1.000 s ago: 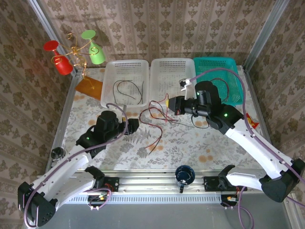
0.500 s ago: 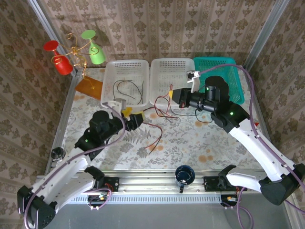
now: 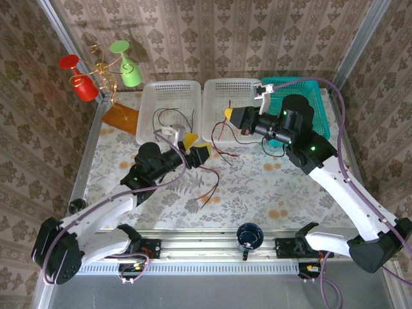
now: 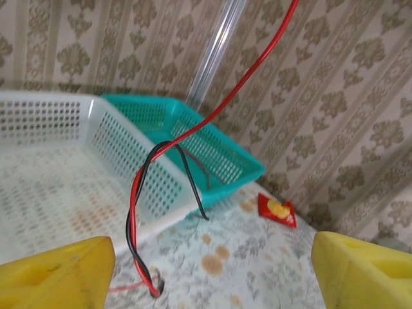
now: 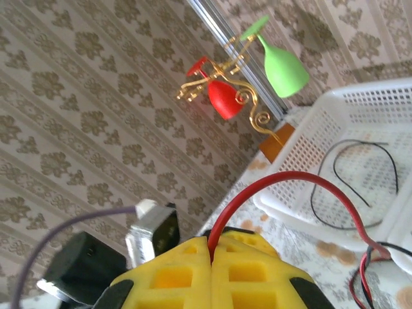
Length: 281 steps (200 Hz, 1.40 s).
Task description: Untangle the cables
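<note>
Right gripper (image 5: pixel 211 273): pads pressed flat together, pinching the red cable (image 5: pixel 283 179) at their tip. In the top view it (image 3: pixel 229 115) is raised in front of the middle white basket (image 3: pixel 232 82).
Left gripper (image 3: pixel 198 146): jaws spread wide with nothing between them, raised above the table (image 3: pixel 270 187) just in front of the left white basket (image 3: pixel 168 84). Its yellow fingertips (image 4: pixel 55 270) sit at the two lower corners of its own wrist view.
Red cable, course: rises from the pinch in an arc, then drops toward the table in front of the middle white basket. In the left wrist view it (image 4: pixel 215 109) hangs down from the top edge.
Tangle: lower on that hanging run, a black cable (image 4: pixel 188 174) loops over the red cable and runs down loosely beside it. The pair reaches the table ahead of the left gripper and touches neither fingertip.
Red strand (image 3: pixel 209 188): lies on the table near the left gripper. Whether it belongs to the held cable cannot be told.
Loose black cables (image 3: pixel 168 119): inside the left white basket, apart from the tangle.
Teal basket (image 3: pixel 308 82): just right of the middle white basket, partly behind the right arm.
Red packet (image 4: pixel 277 209): on the table near the teal basket.
</note>
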Each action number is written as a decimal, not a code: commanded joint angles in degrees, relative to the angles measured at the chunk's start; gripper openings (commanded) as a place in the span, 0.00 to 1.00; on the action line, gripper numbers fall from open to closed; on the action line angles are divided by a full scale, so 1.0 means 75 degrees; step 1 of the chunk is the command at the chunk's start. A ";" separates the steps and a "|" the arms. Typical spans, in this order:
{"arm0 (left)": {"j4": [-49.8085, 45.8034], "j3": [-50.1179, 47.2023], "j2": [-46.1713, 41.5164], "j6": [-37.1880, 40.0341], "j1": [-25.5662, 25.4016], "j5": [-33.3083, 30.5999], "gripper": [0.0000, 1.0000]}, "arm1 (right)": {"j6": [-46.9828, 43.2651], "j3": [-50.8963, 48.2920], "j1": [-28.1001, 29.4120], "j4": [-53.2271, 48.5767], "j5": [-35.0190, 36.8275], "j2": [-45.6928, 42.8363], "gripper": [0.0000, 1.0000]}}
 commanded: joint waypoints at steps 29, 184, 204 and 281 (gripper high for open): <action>0.2600 0.0209 0.1150 -0.0538 -0.0356 0.0101 0.81 | 0.0609 0.0514 0.0024 0.0947 0.0409 -0.0024 0.00; 0.2997 0.0937 0.1493 0.0998 -0.2008 -0.1304 0.78 | 0.0658 0.1080 0.0532 0.1791 0.1557 0.0413 0.00; 0.2773 0.0920 0.1409 0.1736 -0.2438 -0.2284 0.78 | 0.0587 0.1132 0.0533 0.1726 0.1616 0.0453 0.00; 0.2877 0.1393 0.2205 0.2688 -0.3311 -0.1827 0.79 | 0.0563 0.1178 0.0565 0.1795 0.1593 0.0480 0.00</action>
